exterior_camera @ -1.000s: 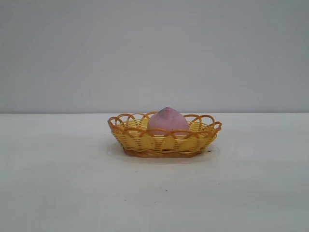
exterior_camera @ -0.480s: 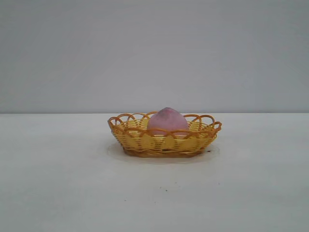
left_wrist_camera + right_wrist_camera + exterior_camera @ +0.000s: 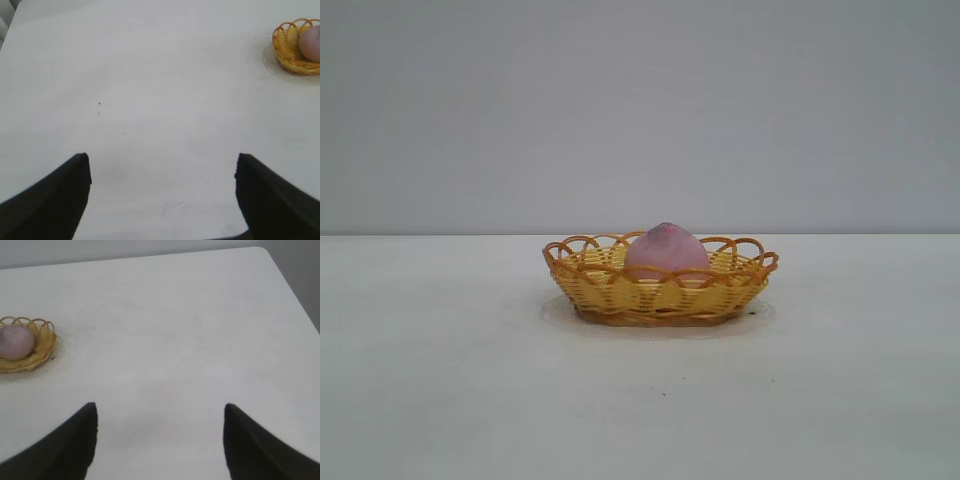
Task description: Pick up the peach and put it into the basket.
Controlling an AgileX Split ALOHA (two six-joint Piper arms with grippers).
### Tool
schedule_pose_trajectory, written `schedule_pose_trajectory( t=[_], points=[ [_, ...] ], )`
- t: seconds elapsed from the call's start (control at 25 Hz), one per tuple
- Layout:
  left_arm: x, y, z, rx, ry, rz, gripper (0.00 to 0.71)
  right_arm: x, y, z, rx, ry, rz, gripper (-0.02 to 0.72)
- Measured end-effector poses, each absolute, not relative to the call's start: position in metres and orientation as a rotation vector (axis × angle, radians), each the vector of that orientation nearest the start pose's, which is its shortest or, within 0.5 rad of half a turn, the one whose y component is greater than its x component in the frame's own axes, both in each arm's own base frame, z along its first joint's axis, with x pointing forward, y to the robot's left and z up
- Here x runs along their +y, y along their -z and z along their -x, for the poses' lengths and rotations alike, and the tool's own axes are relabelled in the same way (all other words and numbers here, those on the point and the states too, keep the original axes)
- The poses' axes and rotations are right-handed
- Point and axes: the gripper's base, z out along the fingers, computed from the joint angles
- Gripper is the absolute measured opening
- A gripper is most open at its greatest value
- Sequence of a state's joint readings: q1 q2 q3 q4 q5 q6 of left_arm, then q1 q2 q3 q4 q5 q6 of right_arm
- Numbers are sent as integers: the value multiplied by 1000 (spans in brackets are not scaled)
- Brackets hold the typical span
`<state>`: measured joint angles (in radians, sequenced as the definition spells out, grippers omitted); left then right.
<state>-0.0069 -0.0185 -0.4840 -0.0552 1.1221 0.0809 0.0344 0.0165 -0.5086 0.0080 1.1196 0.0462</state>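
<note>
Peach [image 3: 667, 250] sits inside basket [image 3: 660, 290] on the worktop [image 3: 440, 380]; left hand [image 3: 162, 172] and right hand [image 3: 160, 422], both spread, empty, well apart from it; residual risk: a stray sweep nudging the basket.

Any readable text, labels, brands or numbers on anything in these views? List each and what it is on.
None. The peach, the woven basket and the white table carry no words, labels, numbers or signs in any view.
</note>
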Motion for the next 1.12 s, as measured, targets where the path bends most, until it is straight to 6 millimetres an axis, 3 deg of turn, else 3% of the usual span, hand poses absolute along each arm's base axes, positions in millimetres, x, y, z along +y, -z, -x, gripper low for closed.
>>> schedule_pose_trajectory(
  t=[0.24,1.12],
  points=[
    [-4,-268,9,2100,22,-97,529,8,-270,12,2112,-74,158,456],
    [-4,-268,9,2100,22,-97,529,7,-268,11,2116,-111,143,456]
  ],
)
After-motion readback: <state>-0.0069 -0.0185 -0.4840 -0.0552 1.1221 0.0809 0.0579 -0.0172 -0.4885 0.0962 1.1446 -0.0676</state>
